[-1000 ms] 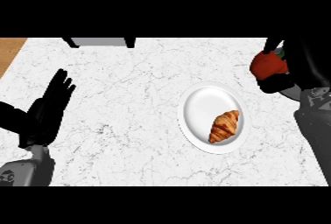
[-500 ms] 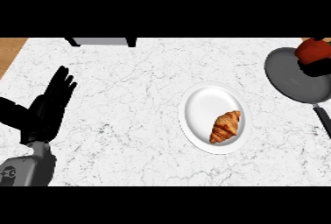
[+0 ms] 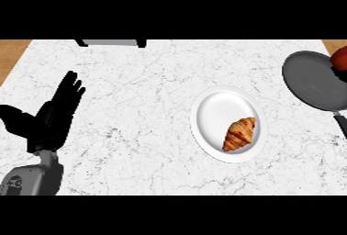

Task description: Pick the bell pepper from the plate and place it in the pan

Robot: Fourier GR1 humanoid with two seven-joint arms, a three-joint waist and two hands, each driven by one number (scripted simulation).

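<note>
The red bell pepper (image 3: 341, 58) shows only in part at the right edge, over the far right rim of the dark grey pan (image 3: 313, 79). Whether it rests in the pan or is held I cannot tell. The pan's black handle (image 3: 339, 123) runs toward the lower right. The white plate (image 3: 217, 108) lies at centre right and carries only a croissant (image 3: 240, 134). My left hand (image 3: 54, 114) rests open at the left, fingers up. Only a black bit of my right hand shows, at the right edge under the pepper.
A grey and black appliance (image 3: 110, 42) stands at the counter's far edge. Wooden strips (image 3: 12, 53) show at the top left and top right corners, beyond the marble counter (image 3: 136, 137).
The right arm, which covered the pan while holding the pepper, has almost left the view to the right. The pepper has gone right with it to the picture's edge. The left hand stayed still.
</note>
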